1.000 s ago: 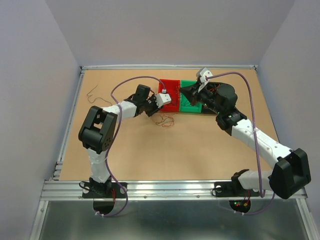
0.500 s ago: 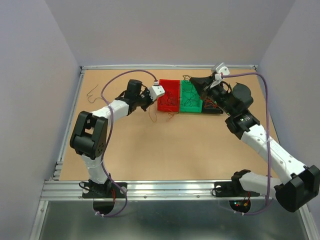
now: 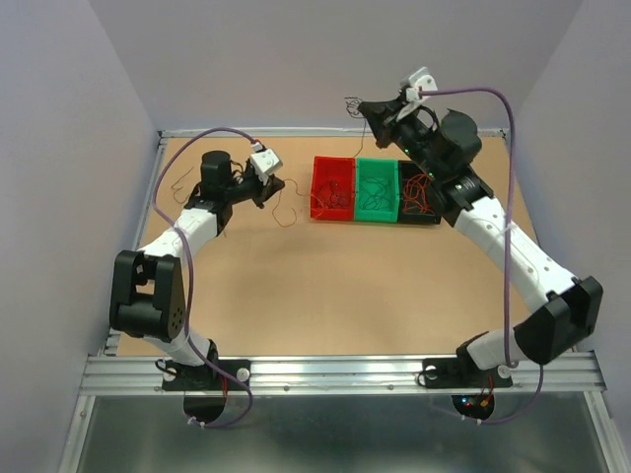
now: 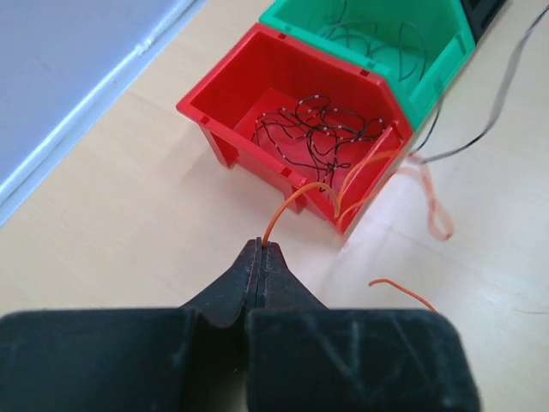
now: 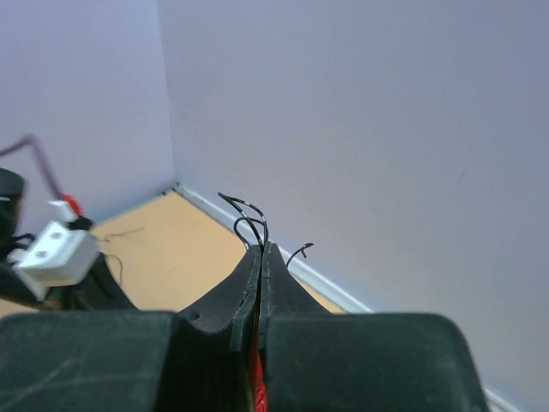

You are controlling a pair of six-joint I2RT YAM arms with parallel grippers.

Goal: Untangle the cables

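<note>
My left gripper [image 4: 260, 245] is shut on the end of a thin red-orange cable [image 4: 296, 196], which arcs toward the front of the red bin [image 4: 225, 110]. In the top view that gripper [image 3: 273, 186] is raised well above the table, left of the red bin [image 3: 317, 197], with the cable [image 3: 287, 213] trailing below it. My right gripper [image 5: 262, 246] is shut on black cables [image 5: 247, 209] whose curled ends stick out past its tips. It is raised high above the back edge [image 3: 364, 106]. Black cables [image 4: 316, 130] lie tangled in the red bin.
A green bin [image 3: 377, 202] and a black bin [image 3: 435, 212] holding red-orange cables stand right of the red bin. A loose orange piece [image 4: 401, 291] lies on the table, and a black cable [image 4: 480, 129] hangs from my right gripper. A thin cable [image 3: 180, 180] lies far left.
My left gripper has moved left, away from the bins, drawing the red-orange cable out. My right gripper has risen and moved back from over the bins, with black cables in it.
</note>
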